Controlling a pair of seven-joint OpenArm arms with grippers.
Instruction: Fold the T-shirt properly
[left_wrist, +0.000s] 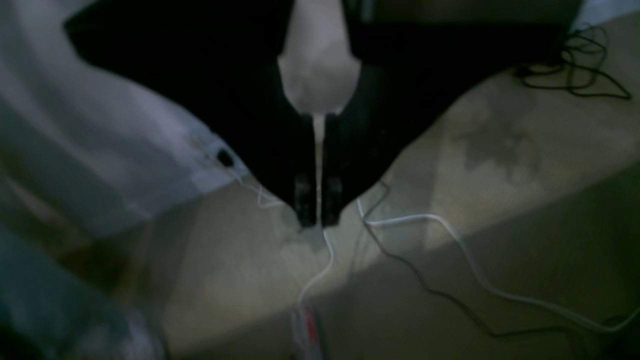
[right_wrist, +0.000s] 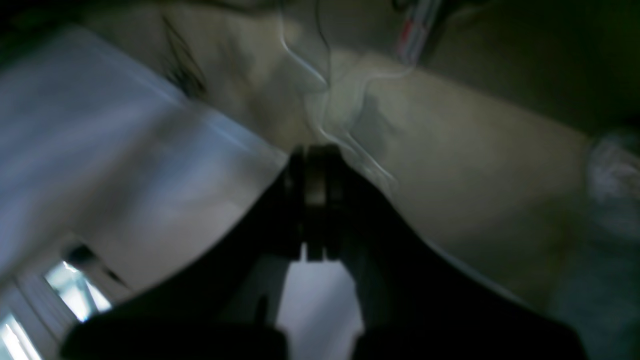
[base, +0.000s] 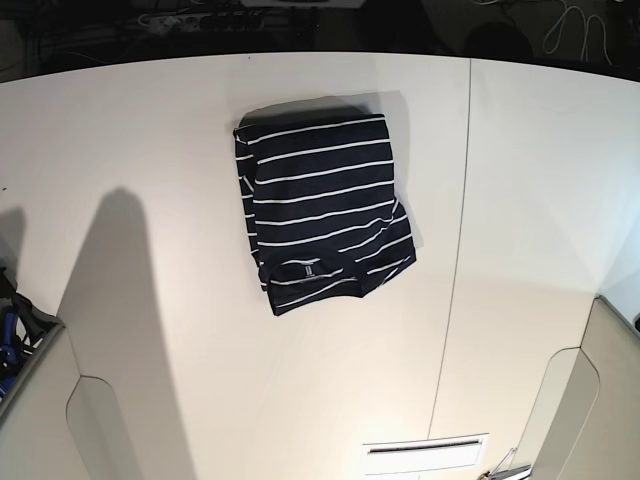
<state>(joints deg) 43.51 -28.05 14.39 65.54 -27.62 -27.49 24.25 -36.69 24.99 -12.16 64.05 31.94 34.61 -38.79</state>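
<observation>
Shirt (base: 322, 212) folded into compact rectangle on counter (base: 150, 150), above centre toward 12 o'clock edge. Wide bare room at 9, 3 and 6 o'clock; narrower strip toward 12. Seam (base: 455, 260) just beside at 3. Long axis 12 to 6, tilted slightly; neck label at 6 end. Left hand (left_wrist: 318, 220) and right hand (right_wrist: 315, 155) both pressed together, pinching nothing, off counter over floor cables (left_wrist: 450, 240).

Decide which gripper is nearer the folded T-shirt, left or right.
Neither clearly: left gripper and right gripper both point at the floor beyond the table, away from the T-shirt folded mid-table.
</observation>
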